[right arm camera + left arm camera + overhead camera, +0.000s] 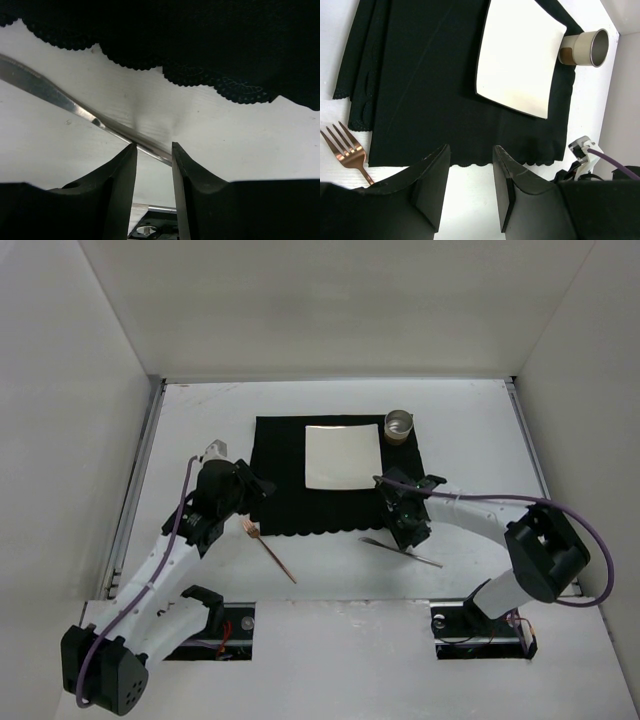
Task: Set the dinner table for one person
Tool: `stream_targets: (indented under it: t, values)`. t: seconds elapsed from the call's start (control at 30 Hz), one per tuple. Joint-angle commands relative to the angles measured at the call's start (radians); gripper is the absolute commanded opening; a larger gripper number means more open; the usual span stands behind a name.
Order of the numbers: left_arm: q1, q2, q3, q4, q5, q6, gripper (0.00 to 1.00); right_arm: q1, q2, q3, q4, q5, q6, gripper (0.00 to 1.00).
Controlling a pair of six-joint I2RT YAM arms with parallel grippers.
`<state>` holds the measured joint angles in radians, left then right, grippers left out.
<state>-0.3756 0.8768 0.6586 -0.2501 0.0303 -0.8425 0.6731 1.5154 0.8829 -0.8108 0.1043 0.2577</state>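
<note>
The white dinner table (480, 440) carries a black scallop-edged mat (280, 470) with a square pale plate (342, 454) and a metal cup (398, 425) on it. A copper fork (265, 545) lies on the table in front of the mat's left corner. A silver knife (400, 551) lies in front of its right corner. My left gripper (470, 147) is open and empty, over the mat's front edge, with the fork (345, 147) off to its side. My right gripper (152, 145) is low, open, its jaws straddling the knife (55, 95) on the table.
White walls enclose the table on three sides. The mat's left edge (357, 95) is folded over. A purple cable runs along each arm. The arm bases stand at the near edge (330, 615).
</note>
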Motion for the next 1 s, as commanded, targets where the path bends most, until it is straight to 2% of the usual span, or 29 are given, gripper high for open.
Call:
stream_targets:
  t: [0.0,0.3,0.57,0.97]
  values:
    - [0.011,-0.025,-0.017,-0.002,0.088,-0.007,0.37,0.006,-0.035,-0.021,0.015,-0.049,-0.002,0.40]
    - [0.014,-0.030,-0.025,0.000,0.092,-0.007,0.37,0.016,0.012,-0.024,0.013,-0.063,-0.014,0.39]
    - [0.025,-0.059,-0.048,0.006,0.092,-0.024,0.37,-0.004,0.049,0.004,-0.013,-0.026,-0.017,0.33]
    - [0.050,-0.082,-0.093,0.035,0.109,-0.058,0.37,-0.004,0.051,0.004,-0.014,-0.025,-0.017,0.33]
